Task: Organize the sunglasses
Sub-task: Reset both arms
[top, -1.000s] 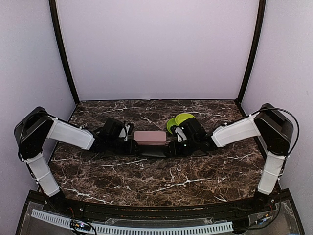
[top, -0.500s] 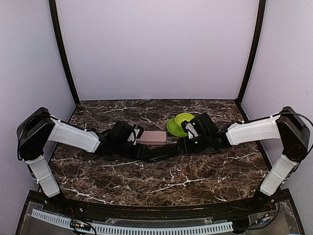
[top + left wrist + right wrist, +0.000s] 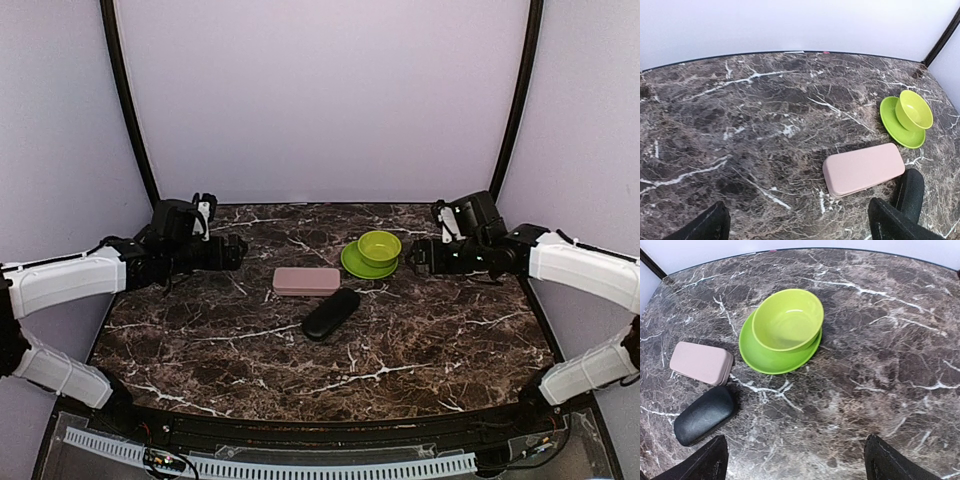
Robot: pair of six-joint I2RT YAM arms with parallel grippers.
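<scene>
No sunglasses show in any view. A closed pink rectangular case lies mid-table, and a closed black oval case lies just in front of it, slanted. My left gripper hovers at the far left, open and holding nothing, facing the cases from a distance. At the far right my right gripper hangs beside the green dishes, open too, with only bare marble between its fingers.
A lime green bowl sits on a green plate right of the pink case. Lilac walls with black corner posts close in the dark marble table at the back and sides.
Both arms have drawn away from the two cases at mid-table, out toward the side walls. Both grippers have opened. The black case now lies free in front of the pink one.
</scene>
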